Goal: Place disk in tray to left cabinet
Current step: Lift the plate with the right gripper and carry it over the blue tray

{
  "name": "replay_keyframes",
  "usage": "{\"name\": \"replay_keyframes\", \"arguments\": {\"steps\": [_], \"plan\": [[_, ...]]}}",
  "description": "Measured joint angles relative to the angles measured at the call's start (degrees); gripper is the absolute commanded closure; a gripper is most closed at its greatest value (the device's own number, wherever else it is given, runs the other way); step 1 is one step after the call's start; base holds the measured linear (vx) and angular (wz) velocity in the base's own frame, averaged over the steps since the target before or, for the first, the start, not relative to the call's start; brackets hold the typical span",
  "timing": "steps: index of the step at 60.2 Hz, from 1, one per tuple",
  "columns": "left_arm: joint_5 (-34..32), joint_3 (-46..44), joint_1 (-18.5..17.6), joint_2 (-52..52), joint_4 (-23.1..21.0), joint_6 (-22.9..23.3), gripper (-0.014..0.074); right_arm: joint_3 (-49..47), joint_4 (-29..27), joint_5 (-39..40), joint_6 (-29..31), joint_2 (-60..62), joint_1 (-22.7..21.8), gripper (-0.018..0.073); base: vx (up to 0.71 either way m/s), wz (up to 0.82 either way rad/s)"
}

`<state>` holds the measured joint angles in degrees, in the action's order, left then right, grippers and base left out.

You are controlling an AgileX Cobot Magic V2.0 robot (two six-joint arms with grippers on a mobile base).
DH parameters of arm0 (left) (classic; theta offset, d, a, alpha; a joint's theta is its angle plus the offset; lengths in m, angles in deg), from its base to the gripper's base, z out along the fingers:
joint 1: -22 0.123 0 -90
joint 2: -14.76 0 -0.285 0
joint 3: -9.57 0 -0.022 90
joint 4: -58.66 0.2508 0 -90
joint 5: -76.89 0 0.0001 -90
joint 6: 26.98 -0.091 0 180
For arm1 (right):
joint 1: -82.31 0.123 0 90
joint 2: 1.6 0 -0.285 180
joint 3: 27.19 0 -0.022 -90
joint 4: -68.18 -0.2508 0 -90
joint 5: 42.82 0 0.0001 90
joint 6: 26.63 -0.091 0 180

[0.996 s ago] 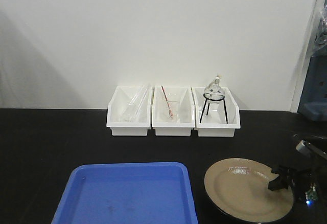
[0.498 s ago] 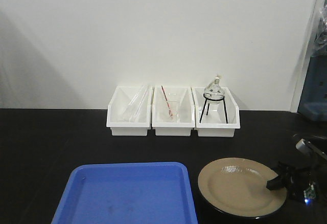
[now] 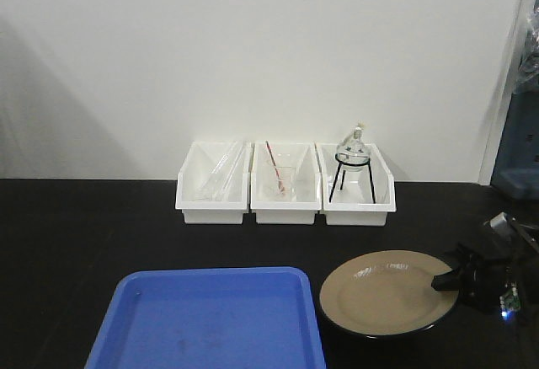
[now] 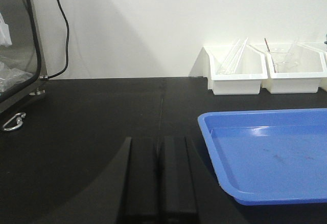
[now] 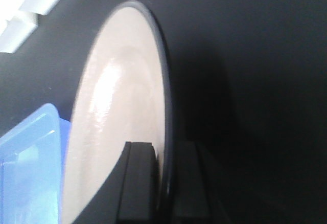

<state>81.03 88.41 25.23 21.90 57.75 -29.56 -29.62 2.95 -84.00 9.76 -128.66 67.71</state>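
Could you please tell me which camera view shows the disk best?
The exterior front-facing view: nearly the whole disk shows beside the tray. The right wrist view crops it, edge-on in the right end effector; the left wrist view misses it.

A plain white wall fills my view ahead, with a soft grey shadow across it at 9 o'clock. Below it runs my black table, meeting the wall in a straight line. At 12 o'clock three white bins sit side by side against the wall, glassware inside. Seen from my left wrist, a black cable hangs down the wall at 10 o'clock, and a metal hook lies on the table at 9.
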Motion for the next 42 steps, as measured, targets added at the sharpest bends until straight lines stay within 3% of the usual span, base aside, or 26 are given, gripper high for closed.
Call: {"name": "replay_keyframes", "arguments": {"steps": [17,31,42], "plan": [[0.0,0.0,0.0,0.0,0.0,0.0,0.0605,0.0,-2.33,-0.08,1.79,0.8,0.0,0.0568,0.0,0.0],[0.0,0.0,0.0,0.0,0.0,0.0,0.0605,0.49,-14.63,-2.22,8.8,0.94,0.0,0.0564,0.0,0.0],[0.0,0.0,0.0,0.0,0.0,0.0,0.0605,0.49,-23.25,-3.56,10.19,2.72,0.0,0.0564,0.0,0.0]]}}
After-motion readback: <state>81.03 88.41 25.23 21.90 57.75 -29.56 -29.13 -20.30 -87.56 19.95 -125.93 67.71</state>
